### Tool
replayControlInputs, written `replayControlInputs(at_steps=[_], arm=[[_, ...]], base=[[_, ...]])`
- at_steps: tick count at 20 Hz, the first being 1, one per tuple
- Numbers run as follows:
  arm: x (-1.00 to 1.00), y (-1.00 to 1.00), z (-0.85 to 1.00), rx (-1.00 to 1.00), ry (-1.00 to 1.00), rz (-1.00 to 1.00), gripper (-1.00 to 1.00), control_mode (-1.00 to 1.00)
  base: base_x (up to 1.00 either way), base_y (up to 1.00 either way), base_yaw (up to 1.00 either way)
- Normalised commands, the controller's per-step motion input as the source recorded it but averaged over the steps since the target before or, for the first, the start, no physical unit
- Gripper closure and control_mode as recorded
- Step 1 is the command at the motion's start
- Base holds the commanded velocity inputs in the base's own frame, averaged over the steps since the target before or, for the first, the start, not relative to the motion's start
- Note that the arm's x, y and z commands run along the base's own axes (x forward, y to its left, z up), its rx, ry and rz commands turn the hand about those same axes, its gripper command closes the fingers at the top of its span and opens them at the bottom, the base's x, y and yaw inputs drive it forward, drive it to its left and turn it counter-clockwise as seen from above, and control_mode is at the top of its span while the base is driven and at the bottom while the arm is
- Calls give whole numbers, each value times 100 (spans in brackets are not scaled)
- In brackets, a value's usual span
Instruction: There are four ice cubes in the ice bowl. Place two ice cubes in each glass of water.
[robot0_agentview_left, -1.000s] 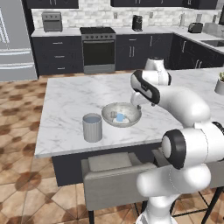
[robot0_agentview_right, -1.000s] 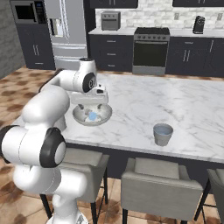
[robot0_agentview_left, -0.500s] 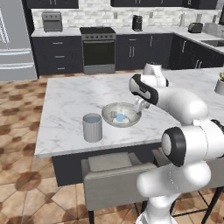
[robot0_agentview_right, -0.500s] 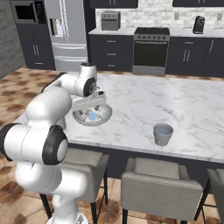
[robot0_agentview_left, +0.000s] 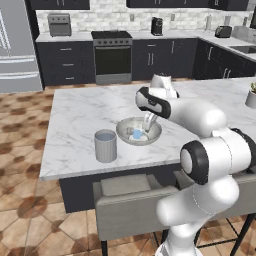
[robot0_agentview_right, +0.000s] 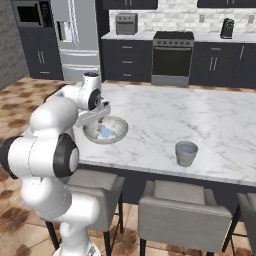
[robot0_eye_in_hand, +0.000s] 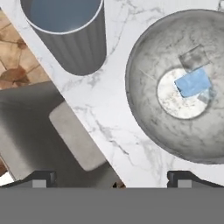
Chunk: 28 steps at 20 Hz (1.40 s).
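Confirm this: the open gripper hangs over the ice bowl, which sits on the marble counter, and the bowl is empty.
Not empty. The hand view shows pale-blue ice cubes in the ice bowl. The rest holds: the open gripper hangs over the bowl on the marble counter.

Bare marble separates ice bowl (robot0_eye_in_hand: 148, 131) from glass (robot0_eye_in_hand: 74, 48).
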Motion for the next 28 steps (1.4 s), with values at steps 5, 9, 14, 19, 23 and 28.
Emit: replayControlInputs(at_steps=[5, 9, 14, 19, 23, 28], arm=[[46, 34, -15, 0, 0, 11, -100, -100], [50, 15, -17, 0, 0, 12, -100, -100], [46, 0, -26, 0, 0, 11, -100, -100], [38, 0, -27, 0, 0, 9, -100, -100], [33, 0, -29, 0, 0, 7, -100, -100], [15, 0, -28, 0, 0, 2, -100, -100]], base=[[0, 0, 0], [0, 0, 0], [0, 0, 0], [0, 0, 0], [0, 0, 0], [0, 0, 0]])
